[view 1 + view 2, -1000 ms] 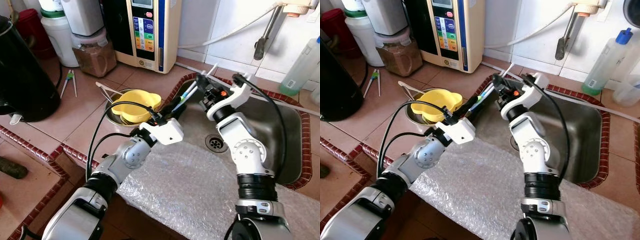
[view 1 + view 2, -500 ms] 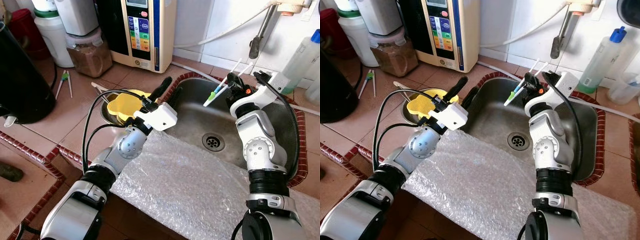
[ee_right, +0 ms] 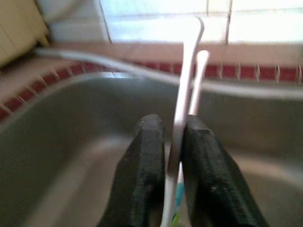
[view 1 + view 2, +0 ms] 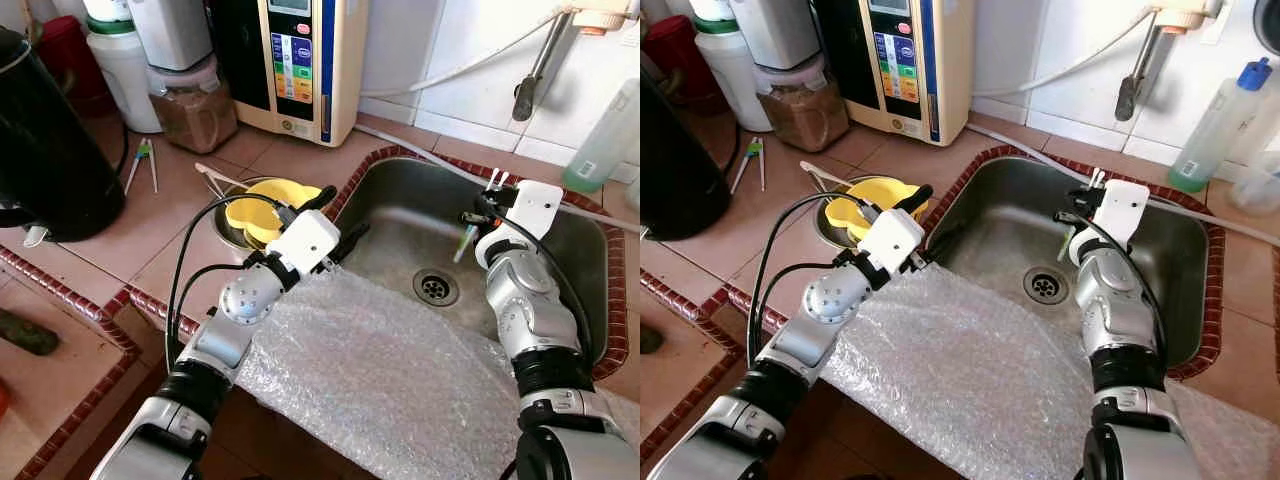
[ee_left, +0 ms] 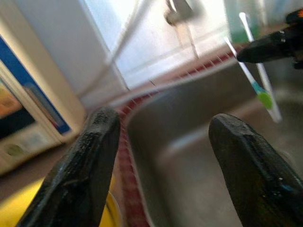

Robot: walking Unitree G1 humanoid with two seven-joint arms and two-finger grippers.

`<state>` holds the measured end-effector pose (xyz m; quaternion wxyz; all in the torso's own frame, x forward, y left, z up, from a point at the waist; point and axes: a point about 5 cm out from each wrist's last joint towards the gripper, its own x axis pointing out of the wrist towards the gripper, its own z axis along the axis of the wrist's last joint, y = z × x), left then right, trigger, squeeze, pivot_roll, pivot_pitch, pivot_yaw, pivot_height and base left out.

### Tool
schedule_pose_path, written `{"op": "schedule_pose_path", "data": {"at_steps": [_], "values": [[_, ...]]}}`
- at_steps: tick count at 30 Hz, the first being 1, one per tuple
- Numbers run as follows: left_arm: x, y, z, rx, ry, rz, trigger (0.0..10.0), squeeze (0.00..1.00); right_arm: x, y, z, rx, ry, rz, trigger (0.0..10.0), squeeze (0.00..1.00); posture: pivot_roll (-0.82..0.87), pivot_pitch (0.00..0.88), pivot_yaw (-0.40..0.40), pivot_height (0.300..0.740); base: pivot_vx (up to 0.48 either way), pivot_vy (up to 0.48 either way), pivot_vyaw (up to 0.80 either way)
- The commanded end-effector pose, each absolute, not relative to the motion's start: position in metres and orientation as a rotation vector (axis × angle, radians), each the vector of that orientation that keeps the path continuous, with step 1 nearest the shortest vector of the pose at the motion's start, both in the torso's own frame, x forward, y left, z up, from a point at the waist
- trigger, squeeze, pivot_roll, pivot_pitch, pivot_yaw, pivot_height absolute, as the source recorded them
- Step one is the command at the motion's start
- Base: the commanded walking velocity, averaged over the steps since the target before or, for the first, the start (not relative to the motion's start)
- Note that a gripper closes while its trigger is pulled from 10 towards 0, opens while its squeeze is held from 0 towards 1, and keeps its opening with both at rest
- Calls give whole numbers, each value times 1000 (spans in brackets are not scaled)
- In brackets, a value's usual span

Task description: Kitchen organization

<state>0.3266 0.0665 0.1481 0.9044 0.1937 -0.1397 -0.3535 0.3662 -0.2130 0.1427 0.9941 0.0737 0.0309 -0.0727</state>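
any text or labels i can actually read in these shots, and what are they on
None can be read.
Cream and blue appliance by the wall: coloured button labels on its front panel, too small and blurred to read.
Bottle with the blue cap beside the sink: no legible label.
Black jug, jar of brown powder, yellow bowl: no print visible.
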Motion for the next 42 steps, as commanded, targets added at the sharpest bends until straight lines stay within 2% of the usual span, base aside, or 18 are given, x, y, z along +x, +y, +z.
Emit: {"op": "schedule_pose_path", "data": {"at_steps": [1, 12, 19, 22, 27, 29, 31, 34, 38, 42], "values": [[323, 66, 146, 401, -257, -763, 10000, 1000, 368, -208, 138, 126, 93, -134, 10000, 1000, -7, 84, 9, 740, 0, 0, 0], [319, 67, 152, 418, -248, -777, 10000, 1000, 371, -203, 136, 126, 84, -135, 10000, 1000, -5, 78, 13, 740, 0, 0, 0], [332, 74, 166, 405, -278, -635, 10000, 1000, 371, -186, 150, 146, -6, 0, 10000, 1000, -15, 80, 12, 740, 0, 0, 0], [344, 83, 175, 372, -279, -516, 10000, 1000, 369, -164, 165, 265, -72, 164, 10000, 1000, -21, 82, 13, 740, 0, 0, 0], [353, 91, 181, 341, -274, -433, 10000, 1000, 357, -137, 175, 194, -134, 366, 10000, 1000, -23, 84, 15, 740, 0, 0, 0], [362, 103, 185, 304, -251, -322, 10000, 1000, 342, -114, 180, 138, -168, 537, 10000, 1000, -22, 85, 14, 740, 0, 0, 0], [365, 108, 186, 296, -236, -290, 10000, 1000, 337, -109, 181, 137, -161, 574, 10000, 1000, -23, 87, 16, 740, 0, 0, 0], [373, 125, 182, 249, -162, -177, 10000, 1000, 327, -94, 196, 296, -167, 672, 10000, 1000, -27, 88, 19, 740, 0, 0, 0], [378, 139, 181, 222, -121, -102, 10000, 1000, 312, -73, 209, 234, -202, 808, 10000, 1000, -29, 90, 22, 740, 0, 0, 0], [383, 146, 180, 187, -75, -56, 10000, 1000, 306, -69, 209, 211, -188, 853, 10000, 1000, -28, 89, 20, 740, 0, 0, 0]]}}
